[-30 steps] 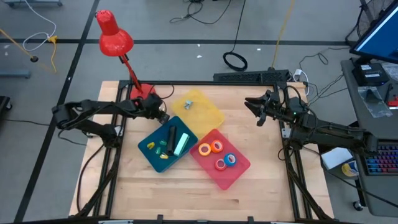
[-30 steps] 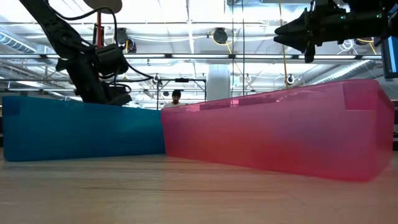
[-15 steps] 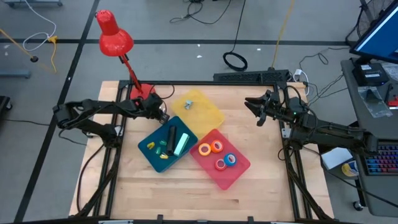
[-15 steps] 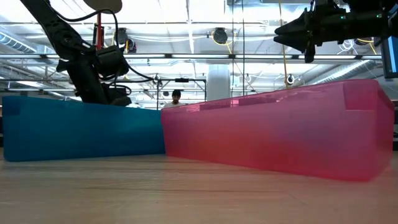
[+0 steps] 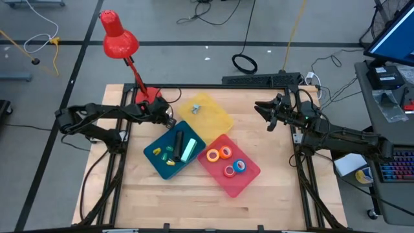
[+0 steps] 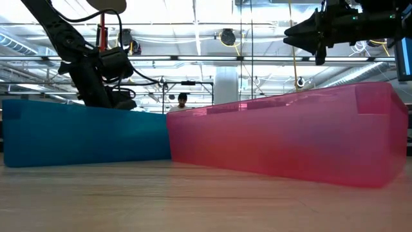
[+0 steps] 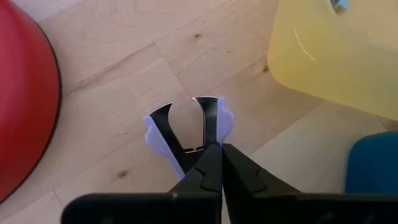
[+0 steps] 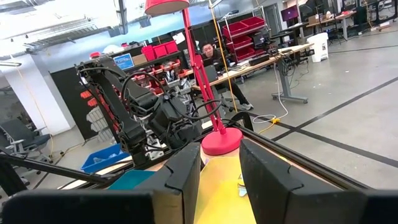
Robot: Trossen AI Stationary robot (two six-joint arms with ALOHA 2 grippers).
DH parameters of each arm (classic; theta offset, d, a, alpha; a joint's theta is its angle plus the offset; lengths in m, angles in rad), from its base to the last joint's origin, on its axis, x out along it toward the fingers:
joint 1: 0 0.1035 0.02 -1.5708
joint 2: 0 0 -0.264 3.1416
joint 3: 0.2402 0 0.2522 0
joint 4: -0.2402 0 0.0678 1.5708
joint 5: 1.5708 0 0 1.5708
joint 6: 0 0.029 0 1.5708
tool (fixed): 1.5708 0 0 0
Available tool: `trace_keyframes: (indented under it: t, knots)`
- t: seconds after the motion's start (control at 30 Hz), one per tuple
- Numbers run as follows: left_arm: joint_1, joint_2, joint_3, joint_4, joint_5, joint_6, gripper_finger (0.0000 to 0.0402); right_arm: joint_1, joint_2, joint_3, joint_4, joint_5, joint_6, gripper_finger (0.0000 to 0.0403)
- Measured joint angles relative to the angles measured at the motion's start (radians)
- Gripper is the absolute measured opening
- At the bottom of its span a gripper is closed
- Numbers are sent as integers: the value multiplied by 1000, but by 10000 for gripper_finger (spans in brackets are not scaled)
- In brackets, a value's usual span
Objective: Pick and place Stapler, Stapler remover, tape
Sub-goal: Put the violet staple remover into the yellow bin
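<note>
Left end effector (image 7: 214, 152) is shut empty at the staple remover (image 7: 186, 134) between lamp base (image 7: 25, 106) and yellow tray (image 7: 336, 56).

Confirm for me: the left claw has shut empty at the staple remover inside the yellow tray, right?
Not inside the tray. The left wrist view shows the left claw shut empty at the staple remover on the bare wooden table, beside the yellow tray.

Wooden table (image 5: 272, 162) with yellow tray (image 5: 207, 113), blue tray (image 5: 155, 152), pink tray (image 5: 249, 171), red lamp base (image 5: 145, 96), lilac staple remover (image 7: 186, 127).
</note>
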State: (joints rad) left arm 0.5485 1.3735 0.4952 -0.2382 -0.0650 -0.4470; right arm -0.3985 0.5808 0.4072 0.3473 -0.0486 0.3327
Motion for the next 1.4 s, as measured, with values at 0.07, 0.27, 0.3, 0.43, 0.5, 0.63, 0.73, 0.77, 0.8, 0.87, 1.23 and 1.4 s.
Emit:
trace_keyframes:
  t: [0.07, 0.27, 0.3, 0.43, 0.5, 0.63, 0.73, 0.77, 0.8, 0.87, 1.23, 1.4]
  knots:
    - [0, -1, -1, 2, 0, -1, 1, 0, 0, 0, 0, 0, 0, 107]
    - [1, -35, -1, -4, 5, -3, 1, 0, 0, 0, 0, 0, 0, 105]
    - [1, -43, -2, -7, 4, -3, 1, 0, 0, 0, 0, 0, 0, 105]
    - [1, -63, -4, -17, 5, -8, 0, 0, 0, 0, 0, 0, 0, 107]
    - [1, -63, -4, -15, 8, -8, 0, 0, 0, 0, 0, 0, 0, 106]
    - [1, -63, -4, 0, 13, 0, 8, 0, 0, 0, 0, 0, 0, 106]
    - [1, -64, -4, 14, 22, 14, 26, 0, 0, 0, 0, 0, 0, 107]
    - [1, -65, -4, 26, 35, 22, 34, 0, 0, 0, 0, 0, 0, 107]
    - [1, -70, -4, 36, 48, 23, 44, 0, 0, 0, 0, 0, 0, 106]
    - [1, -80, -3, 61, 55, 4, 66, 0, 0, 0, 0, 0, 0, 105]
    - [7, -115, -2, 77, 12, 29, 159, 0, 0, 0, 0, 38, -1, 105]
    - [6, -43, -1, 89, -13, 55, 165, 0, 0, 0, 0, 95, -3, 107]
